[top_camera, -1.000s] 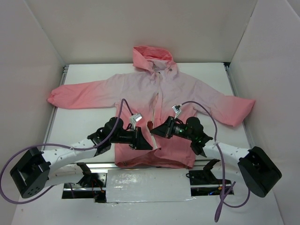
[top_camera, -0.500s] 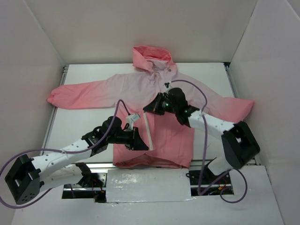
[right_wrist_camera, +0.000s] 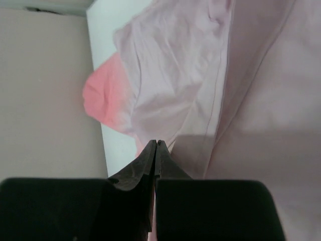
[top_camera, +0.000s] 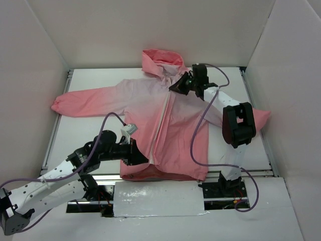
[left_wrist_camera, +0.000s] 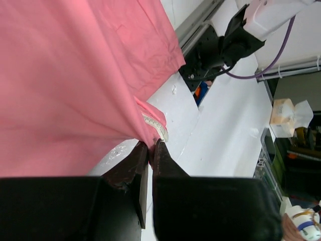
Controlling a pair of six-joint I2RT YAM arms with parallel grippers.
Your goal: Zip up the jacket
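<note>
The pink jacket lies flat on the table, front up, hood at the far side. Its light zipper runs closed from the hem up to the chest. My left gripper is shut on the hem at the zipper's bottom end; in the left wrist view the jaws pinch coral fabric beside the white zipper end. My right gripper is at the collar, shut at the top of the zipper. In the right wrist view its tips are pressed together over pale fabric; the pull itself is hidden.
White walls enclose the table on three sides. The right arm reaches across the jacket's left sleeve. A crinkled white sheet lies between the arm bases at the near edge. Purple cables loop from both arms. The right arm's base mount shows beyond the hem.
My right gripper has moved from near the hem up the front to the collar, and the zipper has closed behind it. The left gripper stayed at the hem, drawn slightly to the left.
</note>
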